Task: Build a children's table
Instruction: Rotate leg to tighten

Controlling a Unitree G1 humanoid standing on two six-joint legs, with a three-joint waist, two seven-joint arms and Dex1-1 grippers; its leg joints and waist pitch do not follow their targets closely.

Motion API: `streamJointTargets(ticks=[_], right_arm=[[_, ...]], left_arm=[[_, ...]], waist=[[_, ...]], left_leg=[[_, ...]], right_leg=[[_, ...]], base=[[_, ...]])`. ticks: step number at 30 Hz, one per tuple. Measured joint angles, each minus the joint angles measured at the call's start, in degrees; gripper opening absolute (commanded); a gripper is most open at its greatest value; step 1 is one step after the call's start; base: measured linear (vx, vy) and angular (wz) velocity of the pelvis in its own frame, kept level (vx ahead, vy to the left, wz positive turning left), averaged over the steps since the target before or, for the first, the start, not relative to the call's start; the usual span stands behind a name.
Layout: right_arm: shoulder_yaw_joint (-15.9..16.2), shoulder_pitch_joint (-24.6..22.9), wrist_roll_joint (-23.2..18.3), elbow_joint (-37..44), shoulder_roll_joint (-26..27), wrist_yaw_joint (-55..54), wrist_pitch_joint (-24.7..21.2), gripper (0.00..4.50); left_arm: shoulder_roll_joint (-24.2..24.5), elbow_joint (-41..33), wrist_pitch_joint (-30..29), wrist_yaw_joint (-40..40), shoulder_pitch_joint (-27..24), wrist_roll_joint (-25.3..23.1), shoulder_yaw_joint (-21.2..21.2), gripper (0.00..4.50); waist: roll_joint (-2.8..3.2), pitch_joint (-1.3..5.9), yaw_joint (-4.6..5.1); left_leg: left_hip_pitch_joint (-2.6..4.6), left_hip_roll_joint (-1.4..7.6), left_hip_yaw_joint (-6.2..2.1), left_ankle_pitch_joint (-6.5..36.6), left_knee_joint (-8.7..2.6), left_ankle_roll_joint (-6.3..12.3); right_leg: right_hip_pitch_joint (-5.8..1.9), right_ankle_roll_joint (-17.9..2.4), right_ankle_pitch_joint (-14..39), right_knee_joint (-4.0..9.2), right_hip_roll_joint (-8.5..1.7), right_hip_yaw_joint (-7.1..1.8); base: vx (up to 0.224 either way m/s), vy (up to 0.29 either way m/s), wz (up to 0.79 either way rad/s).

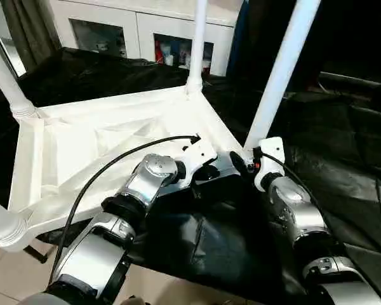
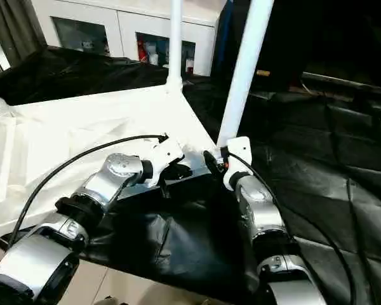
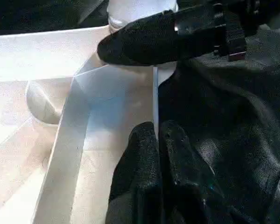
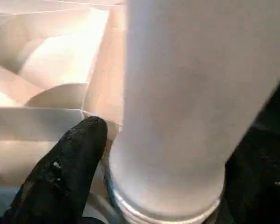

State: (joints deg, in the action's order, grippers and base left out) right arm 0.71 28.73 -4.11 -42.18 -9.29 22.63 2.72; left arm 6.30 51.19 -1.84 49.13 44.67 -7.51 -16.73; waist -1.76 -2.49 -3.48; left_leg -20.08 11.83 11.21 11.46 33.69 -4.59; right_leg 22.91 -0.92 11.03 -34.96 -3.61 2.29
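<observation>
The children's table (image 1: 108, 143) lay upside down on a black cloth (image 1: 216, 248), ribbed underside up, with its legs standing in the round corner sockets. The near-right leg (image 1: 280, 73) rose between my two arms, a far leg (image 1: 197, 41) stood at the back corner, and two more legs showed at the left side.

My left end effector (image 1: 206, 170) was closed, its two black fingertips (image 3: 151, 154) pressed together against the thin white edge of the tabletop near that near-right corner; I could not tell whether they actually pinched the rim or only rested on it.

My right end effector (image 1: 240, 164) was at the base of the near-right leg, just beside its socket. One black finger (image 4: 70, 172) lay next to the foot of the leg, and the jaws stood open, though I could not tell exactly how wide or whether they held the leg.

A white glass-door cabinet (image 1: 140, 32) stood behind the surface.
</observation>
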Motion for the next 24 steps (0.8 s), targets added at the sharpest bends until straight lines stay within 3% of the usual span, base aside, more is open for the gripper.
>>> streamJointTargets(ticks=[5, 10, 18, 19, 24], right_arm=[[2.21, -2.71, -1.77, 3.24, -5.8, 15.73, 1.3, 3.8], [3.37, -6.4, -6.12, 7.93, -10.53, 30.37, 0.81, 3.8], [6.59, -6.76, -7.46, 10.62, -12.58, 41.12, -1.67, 3.8], [6.59, -6.76, -7.61, 10.73, -12.57, 41.84, -2.13, 3.56], [6.59, -6.76, -8.41, 10.82, -12.54, 42.48, -2.98, 3.32]], left_arm=[[3.49, -2.53, 1.37, 7.23, -1.65, 1.33, 0.03, 0.0], [7.86, -5.86, 3.03, 16.43, -4.01, 3.38, -0.01, 0.0], [12.43, -10.69, 2.9, 25.29, -7.06, 5.59, -0.45, 0.0], [12.81, -11.17, 2.83, 25.81, -7.38, 5.74, -0.44, 0.0], [13.33, -12.11, 2.66, 26.47, -7.92, 6.02, -0.43, 0.0]], waist=[[0.02, -0.01, 0.14], [0.05, -0.03, 0.22], [0.05, -0.05, -0.01], [0.05, -0.06, 0.0], [0.04, -0.06, 0.04]], left_leg=[[-0.05, 0.06, -0.02, 0.0, -0.09, 0.01], [-0.01, 0.09, -0.02, -0.01, -0.09, 0.02], [-0.05, 0.1, 0.02, -0.01, -0.06, 0.02], [-0.06, 0.1, 0.03, -0.01, -0.05, 0.02], [-0.06, 0.1, 0.05, -0.01, -0.06, 0.02]], right_leg=[[0.01, 0.09, 0.1, 0.01, 0.1, -0.01], [0.07, 0.07, 0.15, 0.02, 0.12, -0.02], [0.12, 0.07, 0.15, 0.01, 0.12, -0.02], [0.13, 0.07, 0.15, 0.01, 0.12, -0.04], [0.15, 0.07, 0.17, 0.02, 0.12, -0.05]], base=[[0.0, 0.0, 0.0], [0.0, 0.0, 0.0], [0.0, 0.0, 0.0], [0.0, 0.0, 0.0], [0.0, 0.0, 0.0]])
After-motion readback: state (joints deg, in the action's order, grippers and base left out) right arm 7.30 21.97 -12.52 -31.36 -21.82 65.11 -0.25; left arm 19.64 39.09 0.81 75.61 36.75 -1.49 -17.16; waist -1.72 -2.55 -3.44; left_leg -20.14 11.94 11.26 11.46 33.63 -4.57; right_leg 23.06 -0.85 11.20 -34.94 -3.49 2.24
